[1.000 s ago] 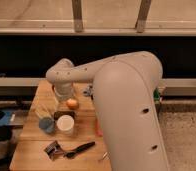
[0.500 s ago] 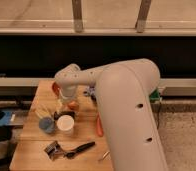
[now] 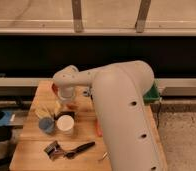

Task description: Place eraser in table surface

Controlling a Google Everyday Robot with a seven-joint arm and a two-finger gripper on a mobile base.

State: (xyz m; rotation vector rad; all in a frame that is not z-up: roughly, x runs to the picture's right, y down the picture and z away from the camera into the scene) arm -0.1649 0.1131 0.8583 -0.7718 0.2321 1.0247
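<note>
Tan wood: the table surface (image 3: pixel 33 142), right half hidden behind the white arm (image 3: pixel 123 115).
Claw: the gripper (image 3: pixel 66 101) hangs over the table's back left, fingers apart.
Eraser: the eraser (image 3: pixel 71 114) is a blurry dark block on the table, just behind the white cup (image 3: pixel 66 124).
Green tray (image 3: pixel 152 93): only a corner shows.

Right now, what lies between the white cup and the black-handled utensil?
Only bare table separates the white cup from the utensil, in the camera view. The gripper hangs just beyond the cup.
</note>
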